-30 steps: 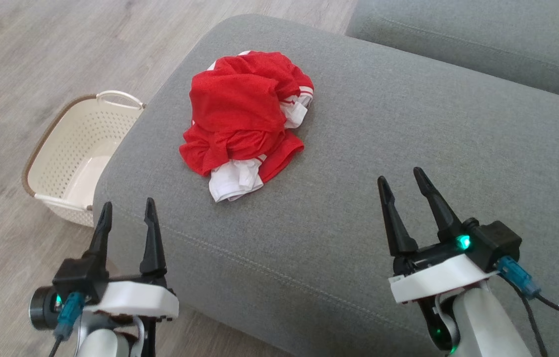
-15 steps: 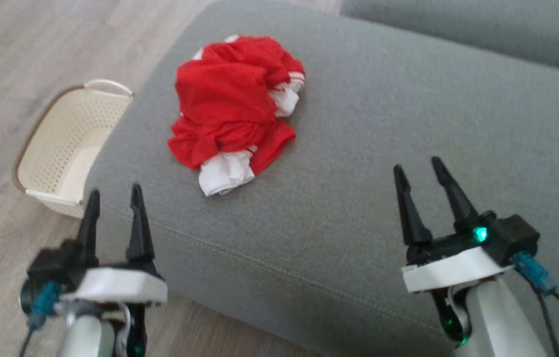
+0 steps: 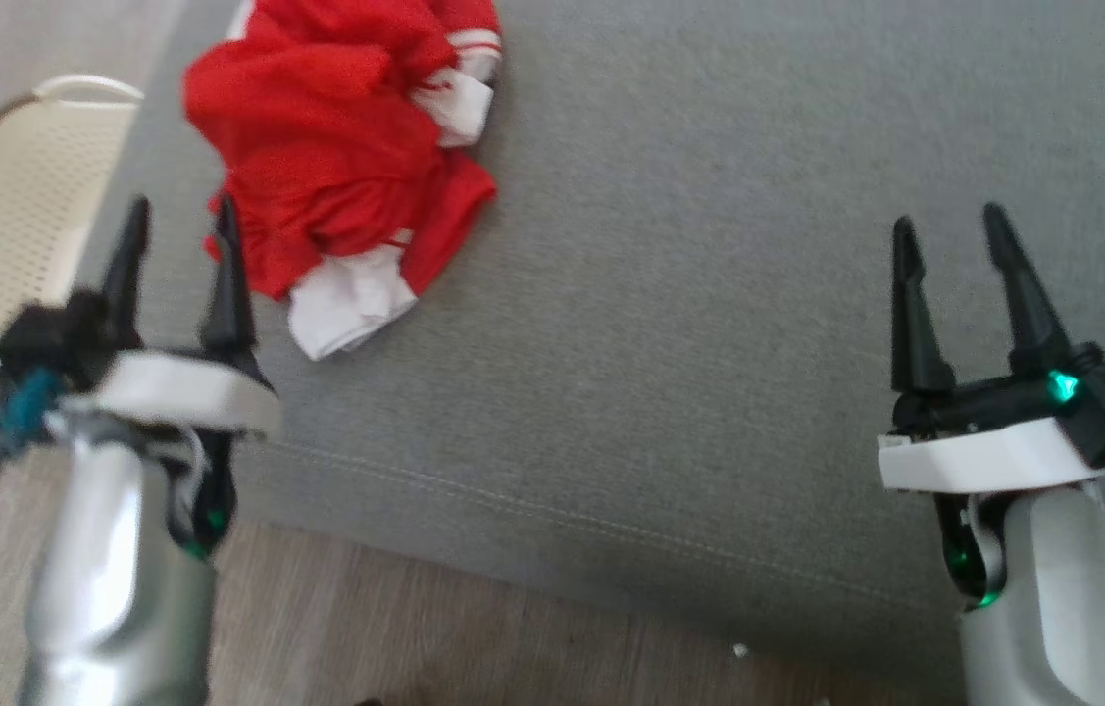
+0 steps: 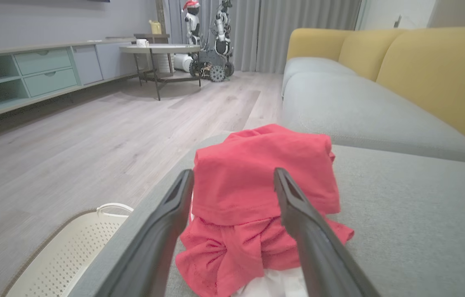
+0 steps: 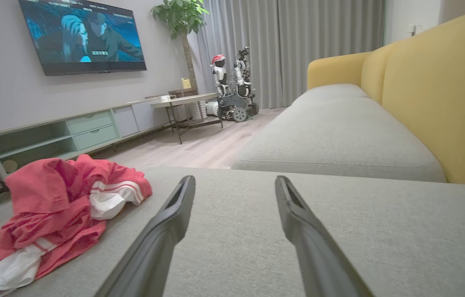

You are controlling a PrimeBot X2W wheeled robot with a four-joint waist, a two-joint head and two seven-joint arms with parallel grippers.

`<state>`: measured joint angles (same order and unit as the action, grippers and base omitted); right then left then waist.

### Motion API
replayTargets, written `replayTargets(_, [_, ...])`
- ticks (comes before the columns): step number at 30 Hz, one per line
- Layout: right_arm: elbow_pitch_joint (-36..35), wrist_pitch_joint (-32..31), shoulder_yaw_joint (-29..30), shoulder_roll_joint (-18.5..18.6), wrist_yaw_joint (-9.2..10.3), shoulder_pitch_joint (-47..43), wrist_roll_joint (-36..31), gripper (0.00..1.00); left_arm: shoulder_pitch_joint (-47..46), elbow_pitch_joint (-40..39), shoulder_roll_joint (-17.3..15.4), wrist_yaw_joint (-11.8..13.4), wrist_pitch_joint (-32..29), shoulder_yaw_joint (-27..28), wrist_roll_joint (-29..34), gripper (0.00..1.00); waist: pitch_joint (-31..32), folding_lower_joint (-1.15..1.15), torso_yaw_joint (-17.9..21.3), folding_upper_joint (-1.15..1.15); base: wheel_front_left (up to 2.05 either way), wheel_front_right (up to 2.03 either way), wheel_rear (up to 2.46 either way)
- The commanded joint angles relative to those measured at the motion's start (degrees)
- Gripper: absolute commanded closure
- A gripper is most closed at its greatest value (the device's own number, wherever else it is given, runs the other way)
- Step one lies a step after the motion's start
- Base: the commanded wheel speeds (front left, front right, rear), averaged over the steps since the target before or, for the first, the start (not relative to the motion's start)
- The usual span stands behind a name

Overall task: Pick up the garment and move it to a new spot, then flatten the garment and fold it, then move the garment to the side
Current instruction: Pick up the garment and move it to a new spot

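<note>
1. Left gripper [image 3: 179, 211]: its two fingers [image 4: 166, 231] stand spread and hold nothing. In the left wrist view the garment [image 4: 257, 185] lies just ahead, framed between them.
2. Right gripper [image 3: 947, 221]: its two fingers are spread as well, with nothing held. It hangs over bare cushion [image 3: 709, 294], well apart from the garment.
3. Count: two grippers, four fingers, one garment, one basket [image 3: 13, 196].
4. The garment is a crumpled red-and-white heap on the grey cushion, near its left edge.
5. Against a second ago, the head camera has dipped and closed in, so everything looks larger and shifted. The left gripper has come up from the cushion's front edge to just beside the heap. The heap keeps its shape and spot.
6. The cream, perforated basket stands on the wood floor [image 3: 513, 637] by the cushion's left side, and its holed inner wall shows.
</note>
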<state>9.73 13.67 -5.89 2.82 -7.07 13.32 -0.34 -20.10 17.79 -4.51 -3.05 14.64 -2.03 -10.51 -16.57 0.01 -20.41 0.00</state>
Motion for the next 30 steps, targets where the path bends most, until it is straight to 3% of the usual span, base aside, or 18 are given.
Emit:
replayTargets(1, [-2.7,0.1,-1.3,0.1,-0.42,1.8,-0.1,0.0,-4.1,0.6,-2.8,-0.4,0.4,2.6,-0.1,0.0,-3.0,-0.01,2.5,0.0,0.0,0.0,0.0])
replayTargets(10, [-4.2,0.0,-1.8,0.1,-0.42,3.1,-1.2,0.0,-19.3,15.1,-7.3,-2.7,-3.1,2.6,-2.2,0.0,-7.1,-0.01,5.2,0.0,0.0,0.0,0.0])
replayTargets(21, [-5.1,0.3,-2.4,0.1,-0.42,3.7,-1.7,0.0,-30.0,29.4,-11.4,-3.6,-8.5,-0.2,-1.5,0.0,-9.8,-0.01,7.3,0.0,0.0,0.0,0.0])
replayTargets(22, [-5.1,0.3,-2.3,0.1,-0.42,3.7,-1.7,0.0,-30.5,30.4,-11.4,-3.7,-8.9,-0.5,-1.6,0.11,-9.8,-0.01,7.5,0.0,0.0,0.0,0.0])
replayTargets(23, [-5.0,0.4,-2.2,0.1,-0.42,3.8,-1.6,0.0,-30.9,31.2,-11.4,-3.7,-9.1,-0.5,-1.9,1.0,-9.8,-0.01,7.6,0.0,0.0,0.0,0.0])
replayTargets(30, [-4.2,0.7,-2.4,0.1,-0.42,4.3,-0.4,0.0,-32.3,33.9,-12.1,-4.0,-5.7,-0.6,-3.0,1.0,-8.4,-0.01,8.3,0.0,0.0,0.0,0.0])
